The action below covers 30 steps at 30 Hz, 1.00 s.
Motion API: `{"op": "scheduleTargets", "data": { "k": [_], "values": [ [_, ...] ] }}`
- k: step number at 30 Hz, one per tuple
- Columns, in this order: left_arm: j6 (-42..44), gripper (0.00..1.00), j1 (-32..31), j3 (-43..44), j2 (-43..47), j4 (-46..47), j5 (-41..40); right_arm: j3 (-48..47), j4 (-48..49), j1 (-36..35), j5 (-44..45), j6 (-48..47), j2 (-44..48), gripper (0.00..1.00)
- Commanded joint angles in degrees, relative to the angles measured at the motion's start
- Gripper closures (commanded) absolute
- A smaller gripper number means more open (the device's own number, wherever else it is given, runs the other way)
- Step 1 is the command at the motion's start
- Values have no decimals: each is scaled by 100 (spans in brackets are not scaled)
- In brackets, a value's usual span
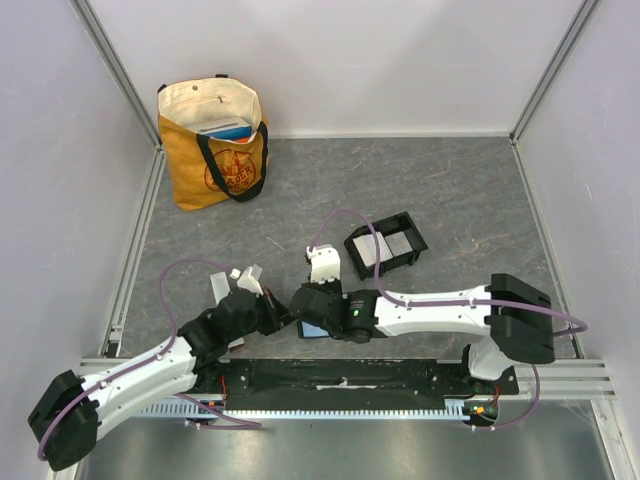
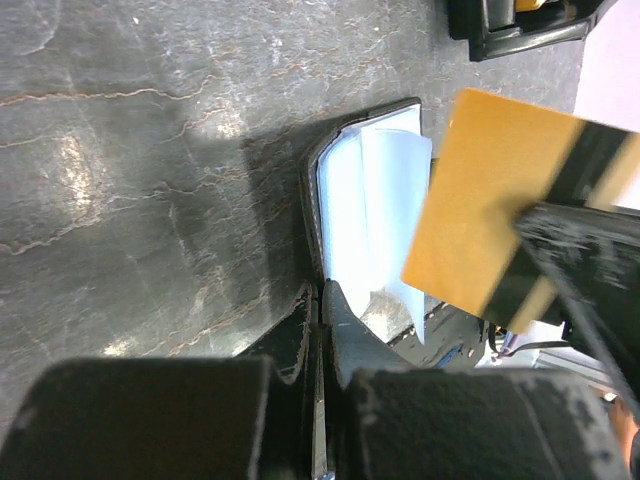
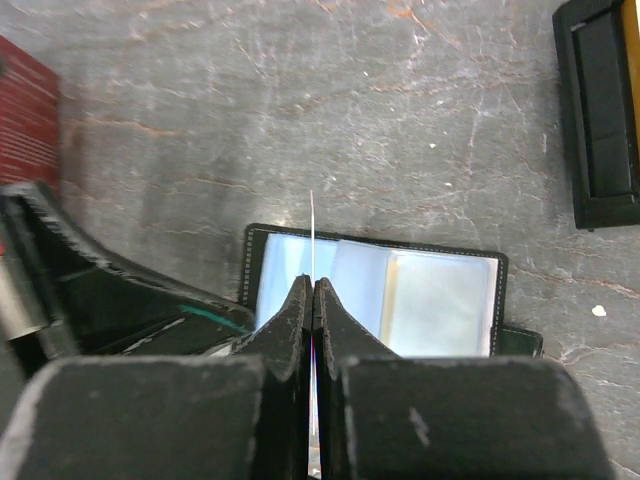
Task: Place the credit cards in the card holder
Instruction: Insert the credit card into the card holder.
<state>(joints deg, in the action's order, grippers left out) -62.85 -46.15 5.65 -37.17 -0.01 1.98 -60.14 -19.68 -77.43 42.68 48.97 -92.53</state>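
While the right gripper [image 3: 313, 295] clamps an orange card [image 2: 480, 200] on edge just above the open wallet [image 3: 420, 290], the left gripper [image 2: 320, 300] is pinched tight on that wallet's rim. Beyond them, well apart from the card, the holder [image 3: 572, 120] sits with pale grey cards [image 1: 400, 241] in both compartments, and farther back a tote [image 1: 215, 165] stands with something blue and white inside. Everything rests on a grey marbled table [image 1: 470, 190] boxed by pale walls [image 1: 400, 60].
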Motion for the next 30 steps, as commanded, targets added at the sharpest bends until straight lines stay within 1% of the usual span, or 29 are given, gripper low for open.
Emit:
{"op": "scheduleTargets", "data": {
  "k": [1,3,6,10,17,23,30],
  "values": [
    [-166,98,-17,-20,-115,36,-92,107,456,-1,-31,-186,630,100],
    [-158,98,-17,-46,-203,-139,-127,352,456,192,-179,-151,928,100],
    [-175,98,-17,-73,-308,-104,-171,800,448,544,-566,68,1298,100],
    [-87,98,-17,-38,-458,-104,-180,1232,448,869,-962,113,1650,100],
    [-8,98,-17,24,-660,-104,-180,1470,193,1019,-1402,183,1616,100],
    [-17,98,-17,33,-590,-148,-329,1505,0,1124,-1543,280,1492,100],
    [-8,98,-17,41,-581,-183,-330,1558,-132,1265,-1762,148,1466,100]
  ]
}}
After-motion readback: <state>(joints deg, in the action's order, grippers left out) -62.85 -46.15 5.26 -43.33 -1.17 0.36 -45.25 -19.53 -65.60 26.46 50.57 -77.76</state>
